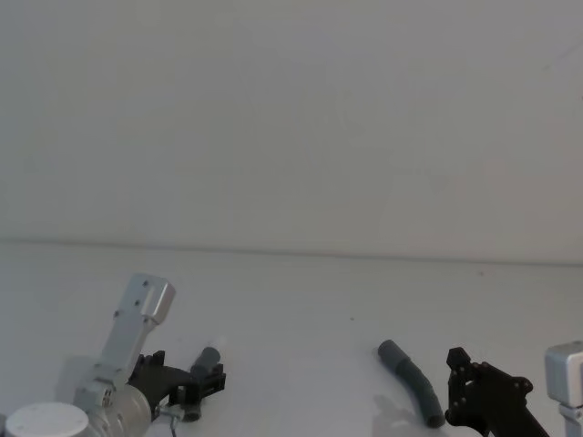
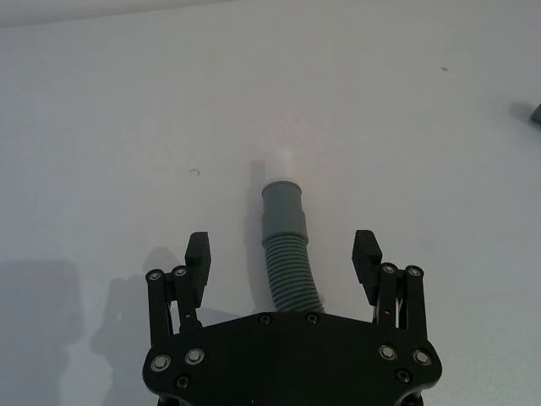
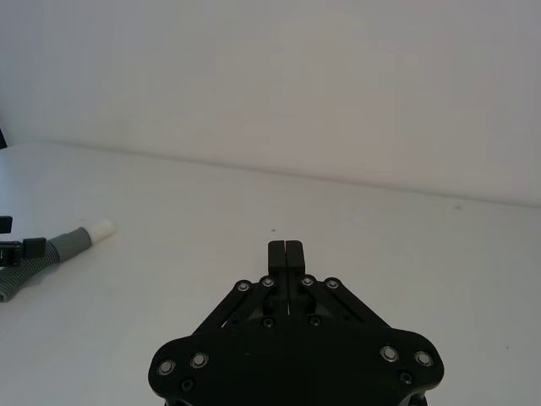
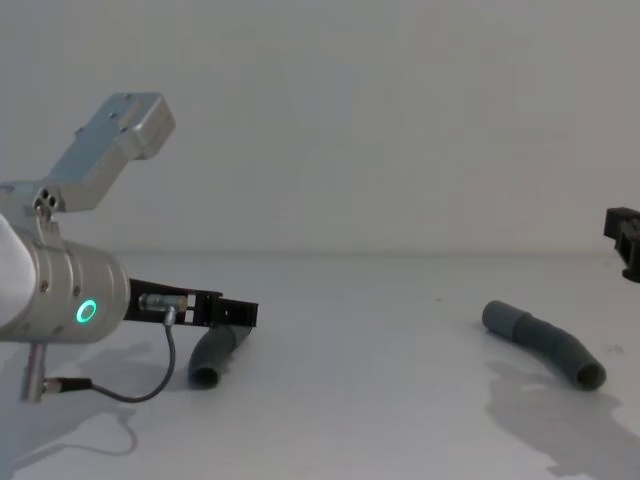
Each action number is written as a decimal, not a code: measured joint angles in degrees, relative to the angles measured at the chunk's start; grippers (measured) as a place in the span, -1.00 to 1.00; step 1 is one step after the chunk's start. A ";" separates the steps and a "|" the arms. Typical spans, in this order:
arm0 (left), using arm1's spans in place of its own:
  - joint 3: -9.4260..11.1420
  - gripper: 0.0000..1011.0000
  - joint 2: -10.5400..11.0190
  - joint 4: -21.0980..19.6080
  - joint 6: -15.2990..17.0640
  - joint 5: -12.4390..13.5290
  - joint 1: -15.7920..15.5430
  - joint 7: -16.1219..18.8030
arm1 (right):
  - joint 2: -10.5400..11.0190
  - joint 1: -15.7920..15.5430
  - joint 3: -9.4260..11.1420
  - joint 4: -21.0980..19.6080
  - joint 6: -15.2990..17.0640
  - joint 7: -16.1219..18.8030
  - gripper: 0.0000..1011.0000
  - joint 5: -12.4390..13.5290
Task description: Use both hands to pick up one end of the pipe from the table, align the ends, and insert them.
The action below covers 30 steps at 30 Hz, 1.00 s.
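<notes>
Head view: the counter point(image 1: 301, 300) is a plain matte white surface meeting a pale grey wall point(image 1: 291, 118). The white-tipped pipe piece point(image 1: 204, 366), dark grey and bent, lies on it. The left gripper point(image 1: 199, 390), black angular plastic on a thick silver arm, sits right at this piece. Well to the right of the white-tipped piece lies the second pipe piece point(image 1: 412, 382), a curved ribbed tube with a smooth cuff. The right gripper point(image 1: 458, 360) is just beyond it, farther from the white-tipped piece.

Left wrist view: the white-tipped piece shows close ribbing, then a smooth stepped grey cuff point(image 2: 281, 207) ending in a narrower white tip point(image 2: 283, 165). The left jaws are spread wide, one on each side of the ribbed part, and neither touches it.

Right wrist view: the right jaws are pressed flat together with nothing between them, above bare counter and well apart from the white-tipped piece.

Chest view: a green ring point(image 4: 88, 312) glows on the left arm's silver cylinder. The left jaws reach level over the white-tipped piece, whose hollow round end rests on the counter. The second piece lies far to its right, its wider mouth turned away from the white-tipped piece.
</notes>
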 joint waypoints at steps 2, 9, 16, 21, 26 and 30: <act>0.28 0.98 -0.09 0.60 0.55 0.27 -0.71 -0.18 | 0.00 0.00 0.00 0.00 0.00 0.00 -1.00 0.00; 0.93 0.98 -0.31 1.94 1.96 0.84 -2.46 -0.84 | 0.00 0.00 0.00 0.00 0.00 0.00 -1.00 0.00; 1.36 0.98 -0.67 3.70 3.88 1.26 -4.49 -1.64 | 0.00 0.00 0.00 0.00 0.00 0.00 -1.00 0.00; 1.32 0.98 -1.03 4.77 4.42 1.30 -5.25 -2.05 | 0.00 0.00 0.00 0.00 0.00 0.00 -1.00 0.00; 1.00 0.98 -1.51 6.13 4.69 1.20 -5.85 -2.52 | 0.00 0.00 0.00 0.00 0.00 0.00 -1.00 0.00; 0.81 0.98 -1.76 7.13 4.74 1.16 -6.28 -2.90 | 0.00 0.00 0.00 0.00 0.00 0.00 -1.00 0.00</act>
